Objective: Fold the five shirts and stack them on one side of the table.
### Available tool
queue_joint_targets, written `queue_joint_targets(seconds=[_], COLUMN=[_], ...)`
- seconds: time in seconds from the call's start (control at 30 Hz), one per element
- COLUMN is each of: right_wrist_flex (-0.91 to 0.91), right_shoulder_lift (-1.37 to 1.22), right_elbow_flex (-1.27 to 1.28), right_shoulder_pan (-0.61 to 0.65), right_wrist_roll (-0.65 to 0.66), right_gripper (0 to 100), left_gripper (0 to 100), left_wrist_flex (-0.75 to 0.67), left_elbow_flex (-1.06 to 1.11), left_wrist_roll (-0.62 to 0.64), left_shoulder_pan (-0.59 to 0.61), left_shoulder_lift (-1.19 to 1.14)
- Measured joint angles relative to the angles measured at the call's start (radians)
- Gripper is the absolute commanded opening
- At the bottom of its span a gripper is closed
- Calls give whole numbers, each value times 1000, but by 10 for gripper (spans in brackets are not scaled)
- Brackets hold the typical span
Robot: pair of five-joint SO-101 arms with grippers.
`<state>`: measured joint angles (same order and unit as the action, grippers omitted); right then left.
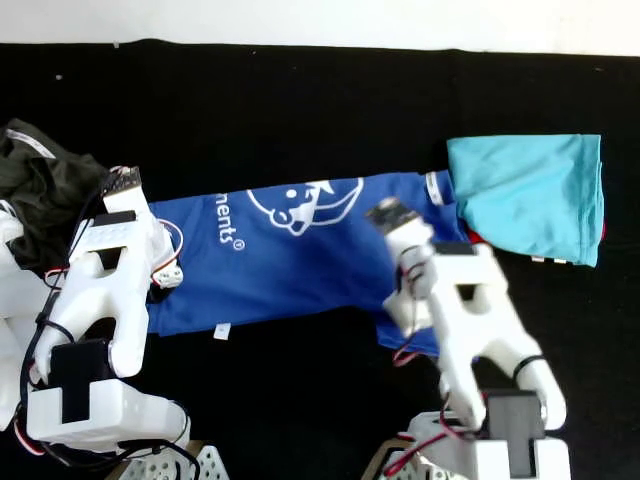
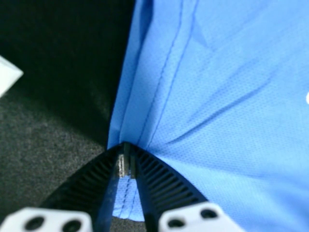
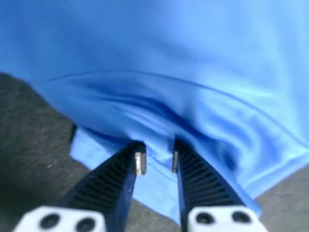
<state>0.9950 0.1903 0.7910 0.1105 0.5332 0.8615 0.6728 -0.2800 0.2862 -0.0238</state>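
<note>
Left wrist view showed our left gripper clamped shut on the hem of the royal-blue knit shirt with a white chest print. That shirt lay spread flat across the middle of the black tabletop, running from the left side towards the right. Our right gripper sat over the shirt's other end, its jaws slightly apart astride the stitched edge, and we judged it had not yet pinched the cloth. Beyond it, towards the right edge, a folded teal shirt rested touching the blue one, and a crumpled dark heap of shirts lay at the left edge.

We took the step in hand to be the fold of the blue shirt. To do it well, the right jaws needed to close on the same hem line as the left, so both ends could lift evenly and the cloth stay taut between them.

Both arms stretched forward from the near edge, wrists tipped down onto the cloth
</note>
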Motion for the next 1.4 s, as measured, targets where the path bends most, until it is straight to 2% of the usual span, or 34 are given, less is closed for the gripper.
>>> queue_joint_targets(seconds=[0.43, 0.8, 1.17, 1.4], right_wrist_flex=[141, 258, 242, 124], right_shoulder_lift=[2, 270, 275, 275], right_elbow_flex=[-127, -78, 55, 143], right_shoulder_pan=[-20, 141, 215, 236], right_wrist_roll=[-44, -51, -51, -51], right_gripper=[101, 101, 101, 104], left_gripper=[9, 9, 9, 9], left_wrist_flex=[0, 0, 0, 0], left_elbow_flex=[0, 0, 0, 0], left_wrist_roll=[0, 0, 0, 0], left_shoulder_pan=[0, 0, 0, 0], left_shoulder_lift=[0, 0, 0, 0])
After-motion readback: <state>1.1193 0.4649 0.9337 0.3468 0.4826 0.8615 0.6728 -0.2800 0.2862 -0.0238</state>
